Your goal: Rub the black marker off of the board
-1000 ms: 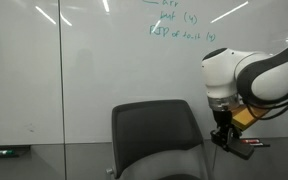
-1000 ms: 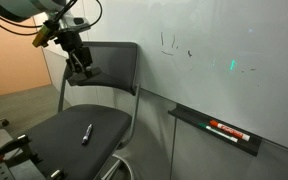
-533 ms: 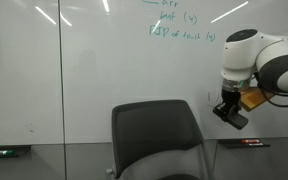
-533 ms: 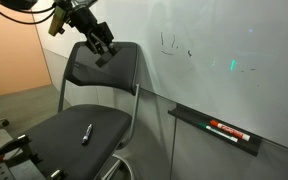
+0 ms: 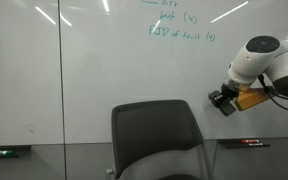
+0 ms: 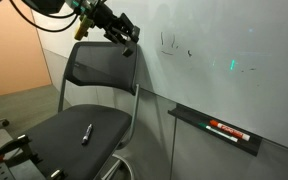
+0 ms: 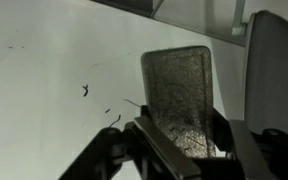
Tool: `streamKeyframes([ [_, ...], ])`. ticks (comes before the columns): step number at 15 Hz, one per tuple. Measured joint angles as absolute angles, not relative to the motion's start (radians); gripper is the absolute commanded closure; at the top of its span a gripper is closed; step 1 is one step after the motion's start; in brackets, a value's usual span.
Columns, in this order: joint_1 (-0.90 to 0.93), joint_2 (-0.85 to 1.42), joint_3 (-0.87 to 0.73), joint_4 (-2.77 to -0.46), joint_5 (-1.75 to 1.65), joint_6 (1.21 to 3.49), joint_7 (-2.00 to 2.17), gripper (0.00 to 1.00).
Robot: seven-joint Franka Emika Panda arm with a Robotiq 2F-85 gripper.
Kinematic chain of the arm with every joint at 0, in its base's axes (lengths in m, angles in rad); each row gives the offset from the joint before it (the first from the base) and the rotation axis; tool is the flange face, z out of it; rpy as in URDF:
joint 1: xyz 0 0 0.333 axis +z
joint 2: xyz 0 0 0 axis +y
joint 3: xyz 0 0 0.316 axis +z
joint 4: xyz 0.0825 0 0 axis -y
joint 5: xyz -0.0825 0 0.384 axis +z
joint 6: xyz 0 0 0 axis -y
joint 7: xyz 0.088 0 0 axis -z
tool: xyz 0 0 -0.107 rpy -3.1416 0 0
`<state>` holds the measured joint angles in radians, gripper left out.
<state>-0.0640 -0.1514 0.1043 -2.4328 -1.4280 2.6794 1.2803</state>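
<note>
The board (image 5: 84, 60) is a wide glossy whiteboard, seen in both exterior views (image 6: 244, 90) and in the wrist view (image 7: 44, 90). The black marker (image 6: 174, 45) is a small cluster of thin dark strokes on it. In the wrist view the strokes (image 7: 99, 105) lie just left of the eraser. My gripper (image 5: 222, 102) is shut on a grey felt eraser (image 7: 179, 95). It holds the eraser up close to the board, above the chair back, left of the strokes in an exterior view (image 6: 127, 35).
A black mesh chair (image 5: 154, 135) stands against the board below my gripper (image 6: 99, 70), with a pen (image 6: 87, 133) on its seat. A tray with markers (image 6: 224, 130) hangs on the board. Green writing (image 5: 179, 25) sits higher up.
My gripper has risen from beside the chair back and swung toward the board, turning the eraser's face to it. The eraser stays in my grip.
</note>
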Motion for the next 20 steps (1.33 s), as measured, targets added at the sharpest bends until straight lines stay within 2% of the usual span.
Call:
streamKeyframes([
  [6, -0.079, -0.062, 0.104, -2.267, -1.923, 2.701, 1.748, 0.67],
  [13, -0.09, 0.172, 0.103, -2.13, -2.414, 2.644, 2.28, 0.67],
  [20, -0.113, 0.273, 0.087, -2.133, -2.511, 2.543, 2.371, 0.67],
])
